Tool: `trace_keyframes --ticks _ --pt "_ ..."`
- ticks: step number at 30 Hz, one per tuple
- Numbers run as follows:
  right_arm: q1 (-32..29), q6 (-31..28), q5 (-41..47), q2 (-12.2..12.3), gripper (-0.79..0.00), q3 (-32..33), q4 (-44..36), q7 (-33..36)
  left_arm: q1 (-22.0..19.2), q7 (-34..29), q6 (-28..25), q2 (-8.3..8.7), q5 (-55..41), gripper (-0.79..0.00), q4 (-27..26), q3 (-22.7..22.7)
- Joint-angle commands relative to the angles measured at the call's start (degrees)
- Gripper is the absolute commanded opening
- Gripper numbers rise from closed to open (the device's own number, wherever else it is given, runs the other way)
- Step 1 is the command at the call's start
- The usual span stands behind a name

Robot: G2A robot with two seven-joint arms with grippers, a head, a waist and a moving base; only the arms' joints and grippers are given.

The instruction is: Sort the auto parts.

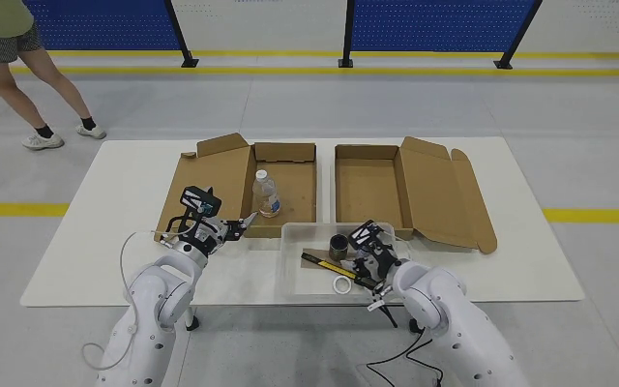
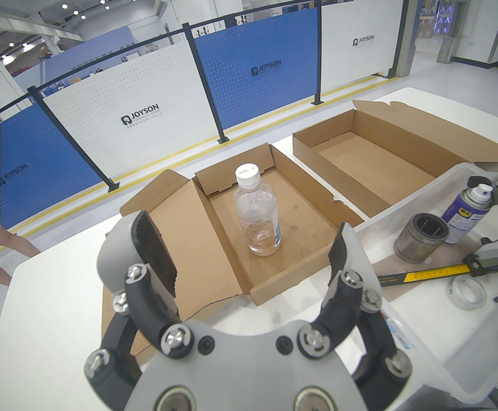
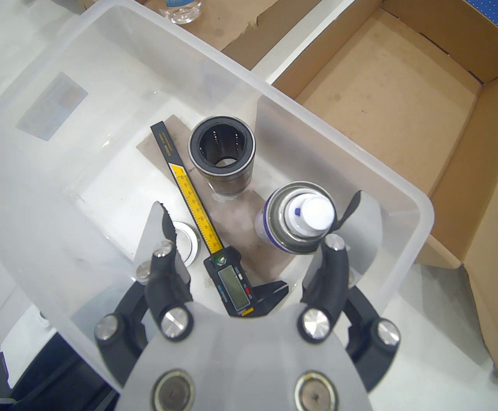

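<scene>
Right gripper (image 3: 256, 212) hangs over the bin (image 3: 330, 138), fingers spread, can (image 3: 301, 218) upright by 1 finger; best shift to centre the can, descend, grip below the cap; left gripper (image 2: 244, 229) likewise spread, empty, near the bottle (image 2: 256, 222)

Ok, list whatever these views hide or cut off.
1. Water bottle, right wrist view: the frame edge cuts off all but its base.
2. Digital caliper, top view: measuring tips hidden behind the right gripper.
3. Metal ring, right wrist view: partly behind that gripper's finger.
</scene>
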Motion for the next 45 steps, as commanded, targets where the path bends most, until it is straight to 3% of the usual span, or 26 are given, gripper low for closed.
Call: trace_keyframes --ticks 1,2,4,9,11,24,37,45 --pt "0.08 0.05 -0.1 -0.04 -0.308 -0.17 0.09 0.23 0.0 0.0 0.0 0.0 0.0 0.0 0.0 0.0" --pt "0.09 0.1 -0.19 -0.05 -0.406 -0.22 0.13 0.26 0.0 0.0 0.0 0.0 0.0 0.0 0.0 0.0" --pt "0.07 0.11 -0.19 -0.08 -0.505 -0.28 0.21 0.32 0.0 0.0 0.0 0.0 0.0 0.0 0.0 0.0" --pt "-0.26 0.19 -0.41 -0.05 -0.668 -0.02 -0.2 0.11 0.0 0.0 0.0 0.0 0.0 0.0 0.0 0.0" --pt "-0.67 0.27 -0.42 0.01 -0.779 0.26 -0.86 0.14 0.0 0.0 0.0 0.0 0.0 0.0 0.0 0.0" --pt "-4.98 0.4 1.5 0.82 -0.785 5.36 -8.67 -2.0 0.0 0.0 0.0 0.0 0.0 0.0 0.0 0.0" --pt "-8.77 -4.53 22.34 1.69 -0.785 13.99 -16.68 0.98 0.0 0.0 0.0 0.0 0.0 0.0 0.0 0.0" --pt "-7.78 -5.37 24.22 1.98 -0.785 14.1 -16.08 2.36 0.0 0.0 0.0 0.0 0.0 0.0 0.0 0.0"
